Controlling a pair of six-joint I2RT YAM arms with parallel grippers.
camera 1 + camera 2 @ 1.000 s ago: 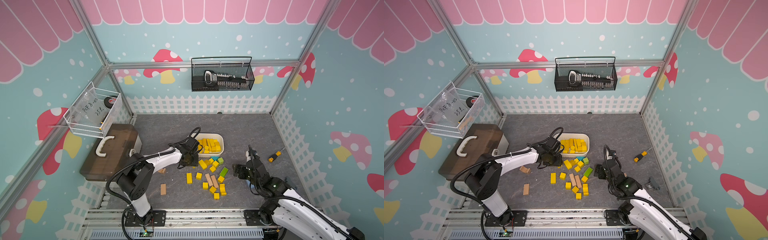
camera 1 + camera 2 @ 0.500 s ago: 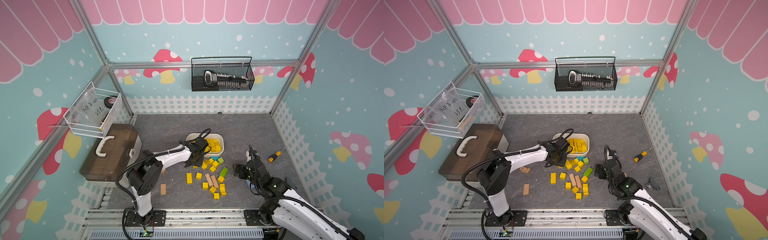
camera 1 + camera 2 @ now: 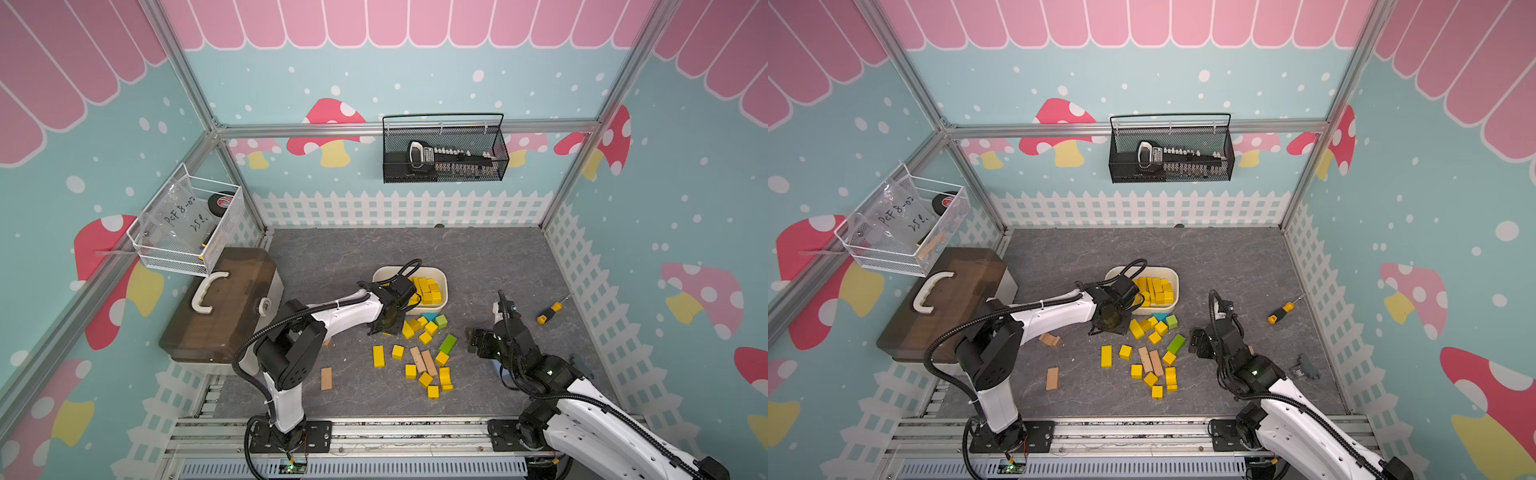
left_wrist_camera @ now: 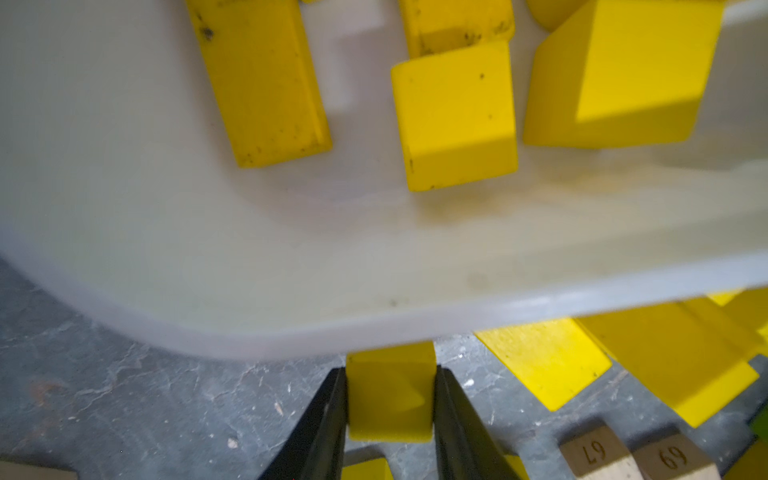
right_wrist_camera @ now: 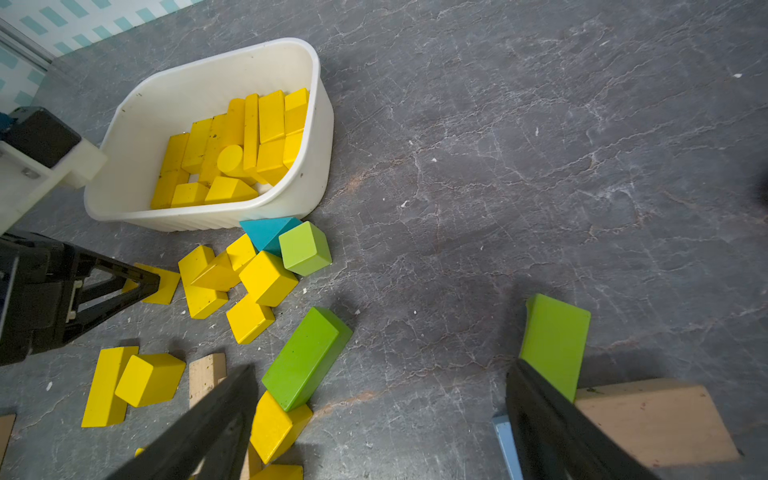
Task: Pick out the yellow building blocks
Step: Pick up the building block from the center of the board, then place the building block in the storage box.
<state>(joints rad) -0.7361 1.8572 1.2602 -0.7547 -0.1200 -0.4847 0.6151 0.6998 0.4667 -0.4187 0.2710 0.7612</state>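
The left gripper pinches a small yellow cube. Its two black fingers lie flat against two opposite sides of the cube, just outside the rim of the white tub. Whether the cube rests on the grey mat or is a little lifted, I cannot tell.

In both top views the tub stands near the middle of the mat, and this gripper is at 7 o'clock of it, close to its wall. Many yellow building blocks lie inside the tub, packed toward its 3 o'clock side. More yellow ones lie loose on the mat at 6 o'clock of the tub, mixed with a green cube, a teal wedge, a green bar and two tan bars.

The right gripper is at 4 o'clock of the tub, with its fingers spread wide and nothing between them. A screwdriver lies at 3 o'clock, well apart.
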